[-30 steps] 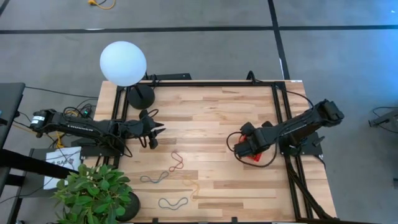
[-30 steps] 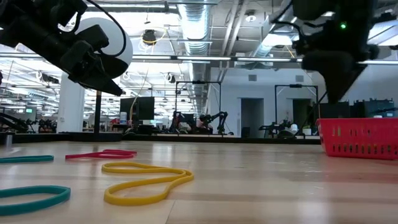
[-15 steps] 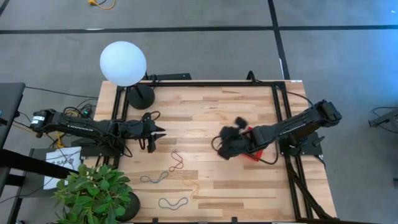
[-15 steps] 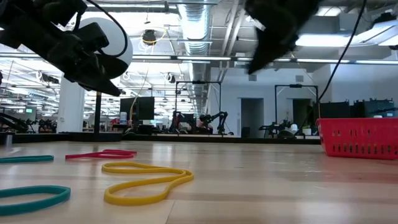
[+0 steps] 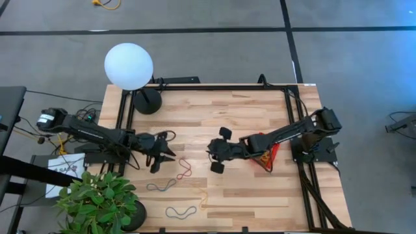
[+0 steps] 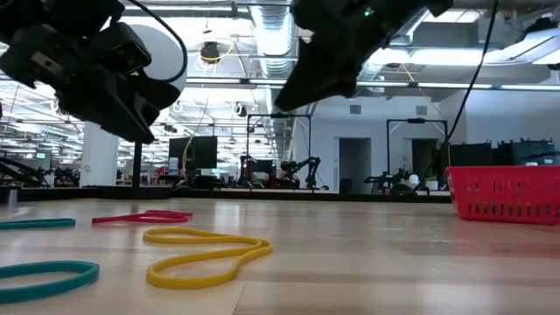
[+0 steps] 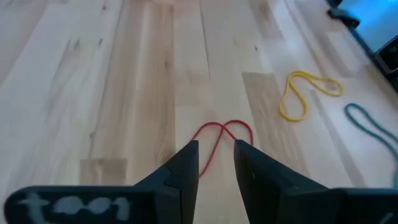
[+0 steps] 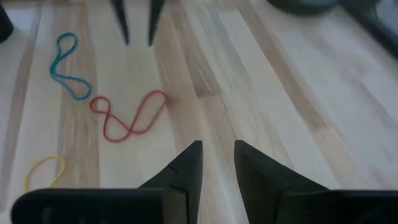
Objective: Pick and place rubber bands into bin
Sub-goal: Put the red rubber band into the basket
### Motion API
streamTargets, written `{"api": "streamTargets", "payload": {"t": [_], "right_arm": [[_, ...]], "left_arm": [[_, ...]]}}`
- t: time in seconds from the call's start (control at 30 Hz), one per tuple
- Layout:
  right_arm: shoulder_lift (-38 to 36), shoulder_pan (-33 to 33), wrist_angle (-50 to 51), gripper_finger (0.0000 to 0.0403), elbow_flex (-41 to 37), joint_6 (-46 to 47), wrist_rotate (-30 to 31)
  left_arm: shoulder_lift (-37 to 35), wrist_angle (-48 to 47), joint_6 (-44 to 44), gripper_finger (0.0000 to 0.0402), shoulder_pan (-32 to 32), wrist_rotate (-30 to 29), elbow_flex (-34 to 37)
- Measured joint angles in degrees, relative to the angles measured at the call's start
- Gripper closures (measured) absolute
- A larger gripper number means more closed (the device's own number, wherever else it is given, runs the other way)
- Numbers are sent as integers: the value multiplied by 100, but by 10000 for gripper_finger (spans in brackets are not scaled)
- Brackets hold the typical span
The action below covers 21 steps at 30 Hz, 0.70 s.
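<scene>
Reaching in from the table's left edge, the left gripper (image 5: 160,154) hangs well above the wood with its fingers (image 7: 186,163) set a narrow gap apart and nothing between them. It points straight at the red rubber band (image 7: 214,138), which lies flat in a twisted figure-eight just ahead of the tips; that line-up reads as an approach for a pinch on this loop.

Loose bands are scattered over the left-front part of the table, where they were evidently spread for picking: the red one, a yellow rubber band (image 6: 206,254) nearer the front, a teal rubber band (image 5: 161,186) and a second teal rubber band (image 5: 181,211) close to the front edge. All lie flat and apart from one another.

Mid-table, the right gripper (image 5: 221,149) stretches far leftward from its base, fingers (image 8: 186,163) likewise narrowly parted and empty, also facing the red loop. Both arms seem aimed at the same band, so they could crowd each other.

Farther right sits the bin (image 5: 265,153), partly under the right arm, near that arm's base, presumably for short drop-off trips. What it holds is hidden.
</scene>
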<state>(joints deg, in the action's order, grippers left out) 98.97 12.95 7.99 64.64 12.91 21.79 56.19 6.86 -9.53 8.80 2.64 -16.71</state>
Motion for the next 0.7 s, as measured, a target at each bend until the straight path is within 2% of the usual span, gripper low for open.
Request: {"api": "streamTargets", "payload": {"t": [0.1,0.23,0.33,0.4,0.5,0.6,0.7], "right_arm": [[-510,-105,754,316,-2,143,-224],[-1590,-256,1816,316,0,161,-210],[-2433,-300,1939,316,-203,-71,-18],[-2969,-280,1320,316,-717,-449,90],[-3654,-376,-234,316,-1914,-814,-174],[-4054,-541,-1783,316,-3018,-649,-645],[-4118,-596,-3025,316,-3782,-267,-1105]], "left_arm": [[709,798,193,310,190,-301,2],[1603,1662,504,310,249,-338,-46],[2185,1877,517,310,249,-335,-219],[2510,1846,484,310,249,-333,-323],[2972,1838,465,310,248,-128,-504],[3290,1838,473,310,249,158,-680],[3471,1836,535,310,242,293,-787]]}}
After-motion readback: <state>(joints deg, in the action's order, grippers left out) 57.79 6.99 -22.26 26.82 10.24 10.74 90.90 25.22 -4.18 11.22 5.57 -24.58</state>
